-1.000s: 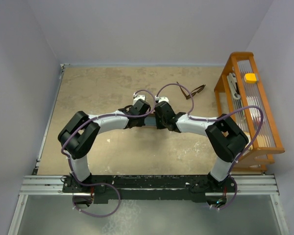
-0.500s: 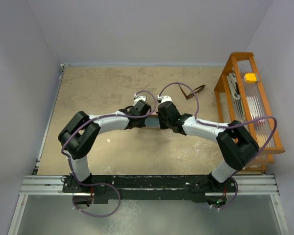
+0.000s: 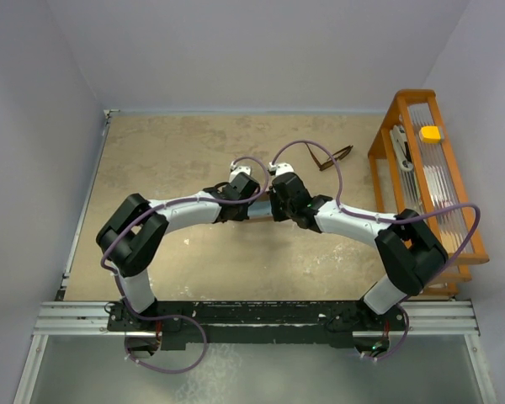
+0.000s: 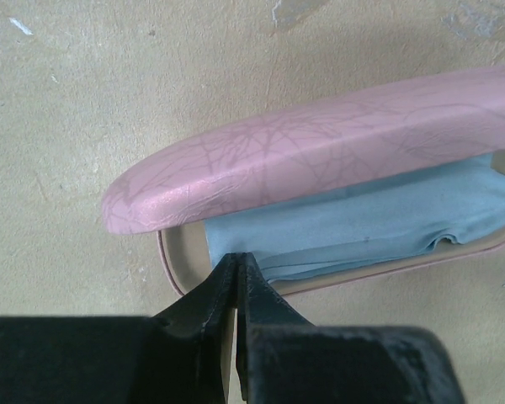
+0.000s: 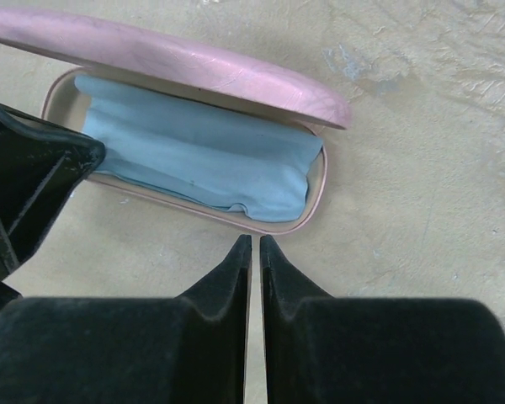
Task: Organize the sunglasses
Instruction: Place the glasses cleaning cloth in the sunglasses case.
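While the pink case [image 5: 194, 63] is lying open for the sunglasses [image 3: 332, 157], left fingers [image 4: 202, 311] and right fingers [image 5: 223, 278] are hovering closed at its rim.

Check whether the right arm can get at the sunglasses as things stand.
Probably yes. The sunglasses lie in the open just beyond the right gripper, with nothing visible between them. Its shut fingers would have to open first.
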